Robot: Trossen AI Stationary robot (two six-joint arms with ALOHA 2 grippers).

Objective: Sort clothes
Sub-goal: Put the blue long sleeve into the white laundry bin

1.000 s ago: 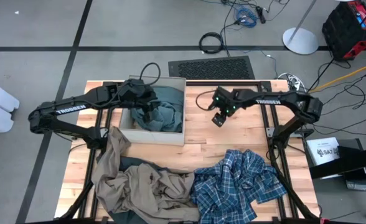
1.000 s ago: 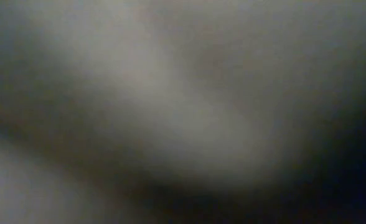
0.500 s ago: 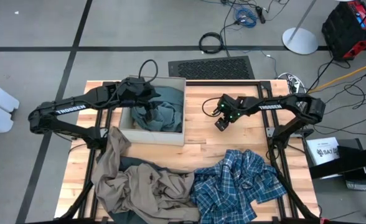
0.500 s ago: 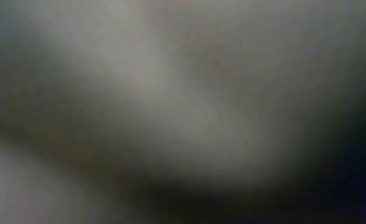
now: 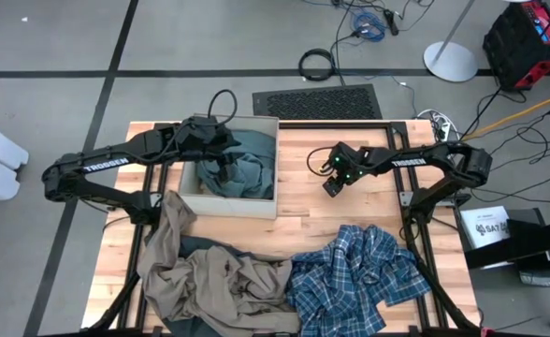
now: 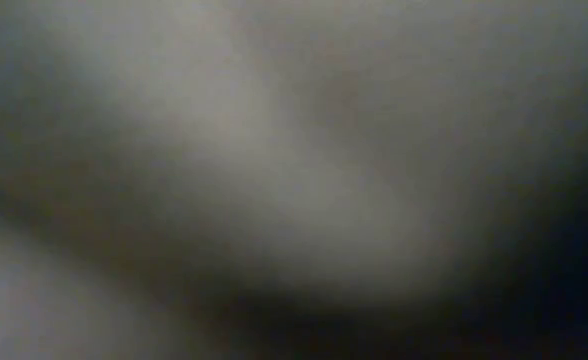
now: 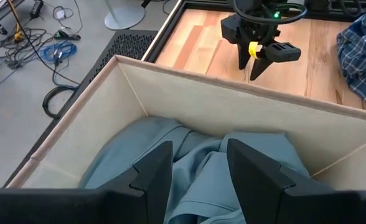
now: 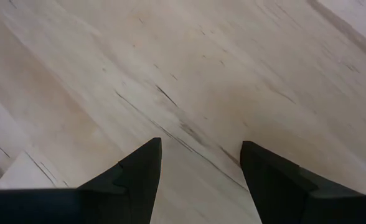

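The left gripper (image 7: 198, 165) is hovering with fingers apart over the teal-grey garment (image 5: 244, 161) lying inside the box (image 5: 226, 202). The right gripper (image 8: 200, 163), also spread and holding nothing, is hanging above bare desk (image 5: 308, 201). The khaki-tan garment (image 5: 209, 276) and plaid garment (image 5: 354, 276) are lying along the desk's near edge.

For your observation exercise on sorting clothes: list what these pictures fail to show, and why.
- Low view: all blur; nothing readable.
- Square beige cardboard box: its floor, high and left wrist views, covered by the teal-grey fabric garment.
- Crumpled khaki-tan garment and blue-and-white plaid shirt: cut off by the high view's bottom edge.
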